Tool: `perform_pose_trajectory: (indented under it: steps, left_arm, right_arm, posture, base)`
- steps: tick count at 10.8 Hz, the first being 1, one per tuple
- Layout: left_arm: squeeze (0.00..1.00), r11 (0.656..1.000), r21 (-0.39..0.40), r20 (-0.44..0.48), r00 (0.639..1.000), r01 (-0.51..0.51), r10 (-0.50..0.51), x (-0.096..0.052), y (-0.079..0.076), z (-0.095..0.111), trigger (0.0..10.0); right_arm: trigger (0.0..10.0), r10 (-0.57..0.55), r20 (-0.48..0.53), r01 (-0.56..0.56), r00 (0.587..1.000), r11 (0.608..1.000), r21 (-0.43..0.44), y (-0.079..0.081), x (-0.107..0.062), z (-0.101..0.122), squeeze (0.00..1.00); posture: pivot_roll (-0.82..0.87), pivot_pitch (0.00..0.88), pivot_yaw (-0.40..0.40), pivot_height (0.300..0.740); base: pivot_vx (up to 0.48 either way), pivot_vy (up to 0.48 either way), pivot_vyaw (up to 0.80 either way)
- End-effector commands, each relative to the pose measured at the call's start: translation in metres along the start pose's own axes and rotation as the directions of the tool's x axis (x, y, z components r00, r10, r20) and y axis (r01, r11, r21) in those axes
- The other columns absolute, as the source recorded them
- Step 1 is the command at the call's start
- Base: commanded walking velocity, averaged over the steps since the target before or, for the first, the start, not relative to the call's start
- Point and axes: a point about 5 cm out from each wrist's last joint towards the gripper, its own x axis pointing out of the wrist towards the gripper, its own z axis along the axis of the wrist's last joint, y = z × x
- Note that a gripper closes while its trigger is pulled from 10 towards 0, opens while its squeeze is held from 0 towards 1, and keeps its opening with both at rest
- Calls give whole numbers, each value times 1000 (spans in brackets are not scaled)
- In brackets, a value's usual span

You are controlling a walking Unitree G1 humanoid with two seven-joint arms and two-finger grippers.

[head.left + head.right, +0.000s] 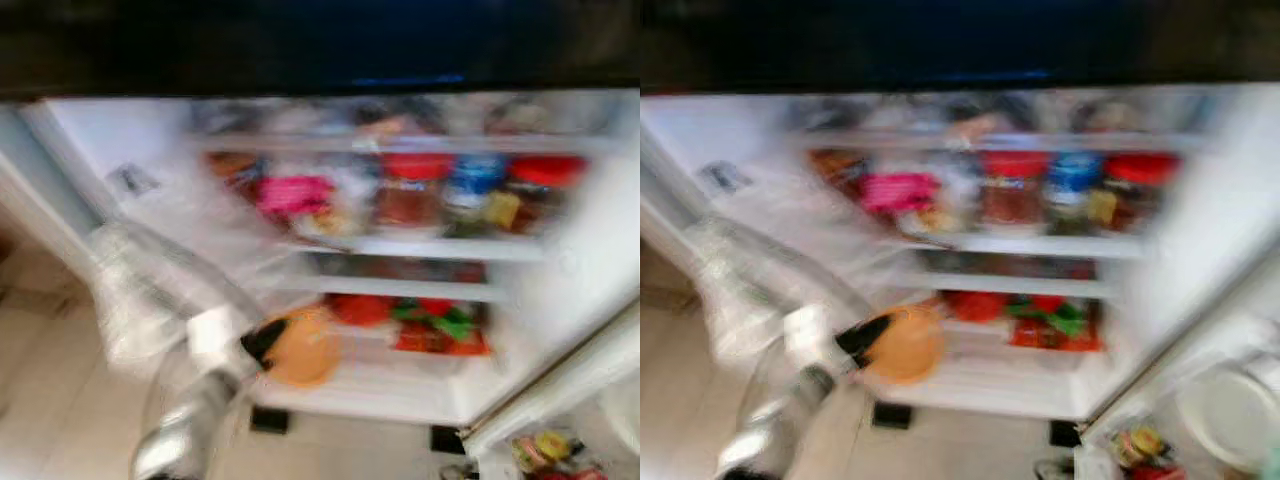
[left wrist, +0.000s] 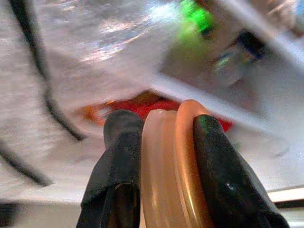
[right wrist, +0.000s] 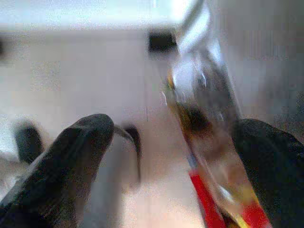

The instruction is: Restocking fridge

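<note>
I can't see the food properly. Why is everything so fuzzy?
Both eye views are smeared by motion blur, so the fridge shelves and jars look streaky. The left wrist view is sharper: the left gripper pinches an orange disc. The right wrist view is blurred too.

A round orange plastic lid [image 1: 300, 348] sits between black fingers [image 2: 121, 156] at lower left; red-capped jars [image 1: 412, 188] and a pink packet [image 1: 292, 192] line the white fridge shelf [image 1: 420, 246], upper centre.
</note>
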Motion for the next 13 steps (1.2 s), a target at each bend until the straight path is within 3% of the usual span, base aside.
perform_pose_trajectory:
  steps: [1, 5, 8, 13]
  left_arm:
    - [0, 998, 6, 14, 998, 62, -62, 10, -17, 3, 10000]
    - [0, 997, 9, 7, 997, 72, -72, 11, -18, 2, 10000]
    - [0, 997, 15, -3, 997, 72, -72, 11, -19, 0, 10000]
    - [0, 997, -57, -36, 998, 49, -51, 4, -12, -13, 10000]
  right_arm:
    - [10000, -27, -60, 26, 998, 1000, -3, -9, -4, -19, 0]
    - [10000, -22, -57, 22, 998, 1000, -13, -5, -3, -16, 0]
    - [10000, -19, -56, 19, 998, 1000, -14, -6, -3, -17, 0]
    - [10000, -13, -45, 13, 999, 1000, -3, -10, -4, -18, 0]
  posture:
    - [-19, 143, 71, 740]
    - [-18, 141, 71, 740]
    - [-17, 139, 71, 740]
    - [-17, 144, 70, 740]
  base:
    - [285, 0, -781]
    - [286, 0, -542]
    - [275, 0, 0]
    - [0, 0, 0]
